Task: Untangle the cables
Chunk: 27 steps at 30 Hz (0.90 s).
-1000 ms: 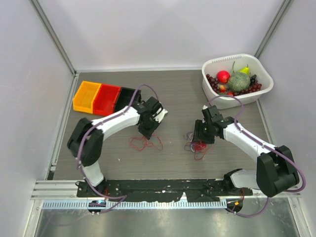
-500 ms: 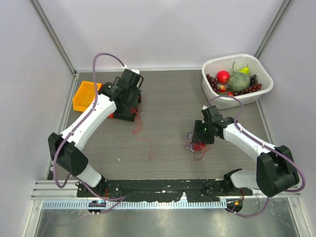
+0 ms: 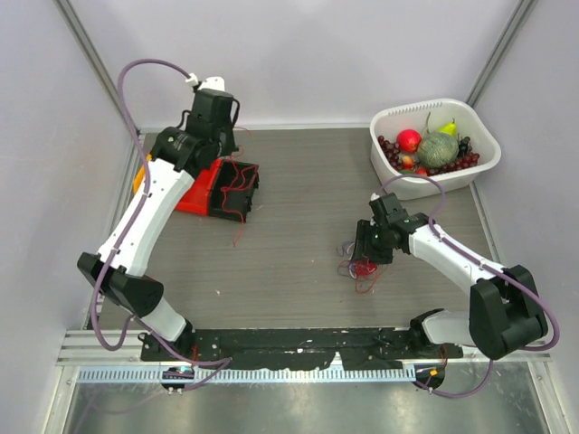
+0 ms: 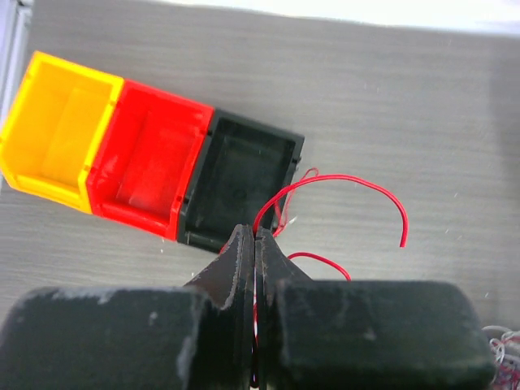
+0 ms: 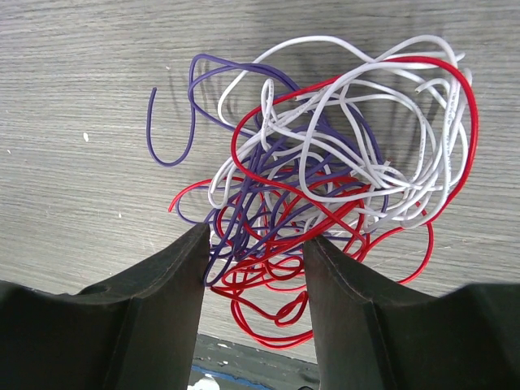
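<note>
A tangle of thin red, white and purple cables (image 3: 360, 265) lies on the table; it also shows in the right wrist view (image 5: 325, 179). My right gripper (image 5: 253, 244) is open right over it, fingers straddling the near loops. My left gripper (image 4: 254, 236) is shut on a single red cable (image 4: 341, 183), raised high at the back left. The cable hangs down over the black bin (image 3: 237, 185) in the top view, where the gripper (image 3: 213, 122) is above the bins. Its free end curls over the table.
Yellow (image 4: 57, 130), red (image 4: 150, 166) and black (image 4: 240, 175) bins stand in a row at the back left. A white tub (image 3: 434, 145) with fruit and cherries stands at the back right. White walls enclose the table.
My left arm has lifted and swung back to the far left, pulling the red cable away from the table's middle to above the bins. The right arm has stayed over the tangle.
</note>
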{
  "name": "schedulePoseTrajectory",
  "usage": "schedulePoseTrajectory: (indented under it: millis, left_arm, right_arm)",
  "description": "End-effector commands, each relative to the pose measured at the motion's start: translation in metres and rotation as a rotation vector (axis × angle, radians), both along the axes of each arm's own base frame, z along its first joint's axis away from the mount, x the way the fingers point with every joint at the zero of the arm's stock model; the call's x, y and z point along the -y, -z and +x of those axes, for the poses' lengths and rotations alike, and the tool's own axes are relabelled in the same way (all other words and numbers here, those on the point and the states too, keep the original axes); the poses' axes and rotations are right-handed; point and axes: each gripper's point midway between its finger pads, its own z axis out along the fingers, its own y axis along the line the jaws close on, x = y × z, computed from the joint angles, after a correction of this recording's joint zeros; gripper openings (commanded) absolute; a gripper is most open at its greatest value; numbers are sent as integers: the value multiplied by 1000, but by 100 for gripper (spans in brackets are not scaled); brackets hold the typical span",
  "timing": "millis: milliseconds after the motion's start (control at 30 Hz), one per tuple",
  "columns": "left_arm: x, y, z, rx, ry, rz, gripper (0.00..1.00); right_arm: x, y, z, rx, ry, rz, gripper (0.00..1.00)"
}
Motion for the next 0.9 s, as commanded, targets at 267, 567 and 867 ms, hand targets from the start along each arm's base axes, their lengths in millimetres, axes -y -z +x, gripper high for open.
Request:
schedulePoseTrajectory:
  millis: [267,567,867]
  left_arm:
    - [-35,-126,30,372,-124,5,0]
    - [-48,-118,60,395,-164,88,0]
    - [-57,-53,97,291,-205,167,0]
  right_arm:
    - [-5,-11,8,26,-5,8,55]
    - [-3,-13,8,41,-6,5,55]
    - [-2,-13,7,28,-11,0,55]
